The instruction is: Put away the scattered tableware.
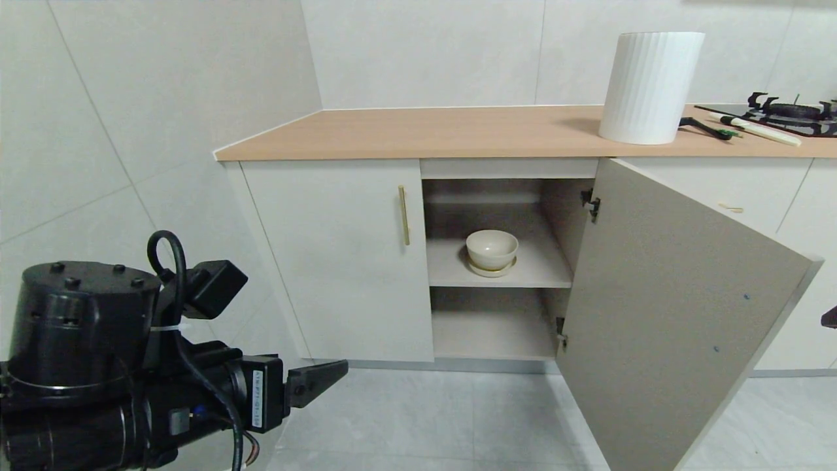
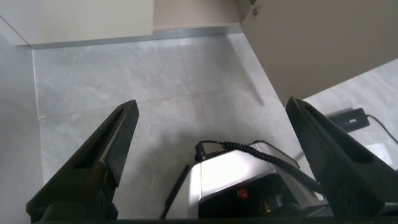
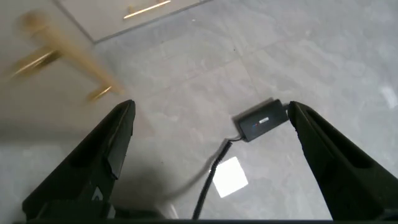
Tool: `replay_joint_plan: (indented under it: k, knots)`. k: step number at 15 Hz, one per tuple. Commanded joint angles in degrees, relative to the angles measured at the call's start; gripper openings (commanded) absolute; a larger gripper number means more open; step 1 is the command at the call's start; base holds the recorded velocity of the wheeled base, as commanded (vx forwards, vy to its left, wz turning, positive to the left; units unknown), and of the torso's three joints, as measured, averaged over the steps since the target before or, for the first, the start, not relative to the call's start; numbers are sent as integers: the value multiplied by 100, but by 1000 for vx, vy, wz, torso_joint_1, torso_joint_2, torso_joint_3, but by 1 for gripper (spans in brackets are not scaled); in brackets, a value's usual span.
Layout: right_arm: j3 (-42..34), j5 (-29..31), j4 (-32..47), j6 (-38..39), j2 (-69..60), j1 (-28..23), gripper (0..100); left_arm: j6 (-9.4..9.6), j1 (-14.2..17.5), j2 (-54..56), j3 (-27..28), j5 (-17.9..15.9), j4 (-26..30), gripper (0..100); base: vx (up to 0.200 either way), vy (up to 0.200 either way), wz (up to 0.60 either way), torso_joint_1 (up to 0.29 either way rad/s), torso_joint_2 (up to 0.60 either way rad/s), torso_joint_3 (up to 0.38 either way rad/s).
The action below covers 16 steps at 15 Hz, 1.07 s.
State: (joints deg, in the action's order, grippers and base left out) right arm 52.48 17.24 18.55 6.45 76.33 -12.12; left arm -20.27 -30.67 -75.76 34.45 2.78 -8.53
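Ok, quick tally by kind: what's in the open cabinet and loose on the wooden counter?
Cream ceramic bowl: 1
Cream saucer under the bowl: 1
White ribbed cylindrical container: 1
Slim utensils: 2 (black-handled utensil, white-handled utensil)
Total: 5

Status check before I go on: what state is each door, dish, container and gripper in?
Right door: swung open.
Left door: shut.
Bowl: upright, on a plate on the upper shelf.
Container: upright on the counter.
Left gripper: open, holding nothing.
Right gripper: open, holding nothing.
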Motion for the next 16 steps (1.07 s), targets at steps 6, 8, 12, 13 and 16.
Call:
replay_joint_plan:
  k: [6,8,12,13,16]
  knots:
    - [-19,-1232,-678,129,1095,-300,100,-3,0,0,0,3,-8,100,0,0,0,0,0,0]
    - [-27,-1504,-678,146,1165,-291,100,-3,0,-9,0,3,-8,100,0,0,0,0,0,0]
    - [-54,-1724,-678,410,1157,-10,100,-3,0,0,0,3,-8,100,0,0,0,0,0,0]
    - [-115,-1733,-695,489,1157,139,100,-3,0,0,9,3,-17,100,0,0,0,0,0,0]
    - [-247,-1724,-880,832,1165,728,100,-3,0,0,18,3,-17,100,0,0,0,0,0,0]
